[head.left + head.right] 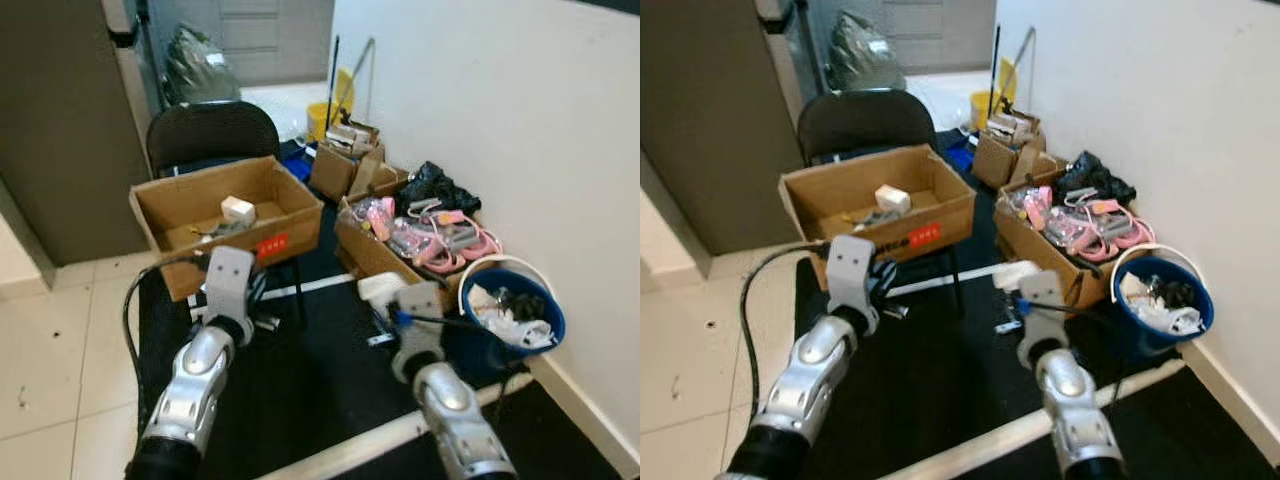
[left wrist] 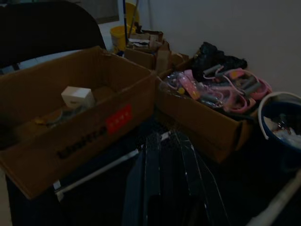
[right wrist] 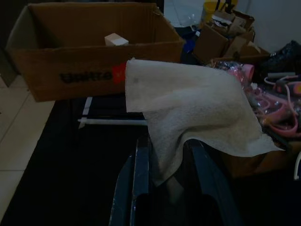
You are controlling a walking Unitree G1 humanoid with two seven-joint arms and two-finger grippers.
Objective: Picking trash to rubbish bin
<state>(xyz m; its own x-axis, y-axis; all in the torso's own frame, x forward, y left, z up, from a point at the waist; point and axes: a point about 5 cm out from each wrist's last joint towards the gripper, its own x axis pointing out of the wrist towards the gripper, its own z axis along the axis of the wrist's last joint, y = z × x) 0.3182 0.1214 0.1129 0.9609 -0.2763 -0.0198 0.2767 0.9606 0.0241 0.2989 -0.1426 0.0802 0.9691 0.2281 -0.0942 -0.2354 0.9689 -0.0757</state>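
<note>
My right gripper is shut on a crumpled white cloth towel, which drapes over both fingers. In the left eye view the towel hangs just ahead of the right gripper, above the black mat. The blue rubbish bin with a white rim stands to the right by the wall, with white scraps and dark trash inside. It also appears in the left wrist view as the bin. My left gripper is raised in front of the big cardboard box; its wrist view is dark, with faint shiny lines around the gripper.
A large open cardboard box rests on a black chair. A second box holds pink items. Smaller boxes and a yellow mop bucket stand further back. The white wall runs along the right and a grey cabinet stands at the left.
</note>
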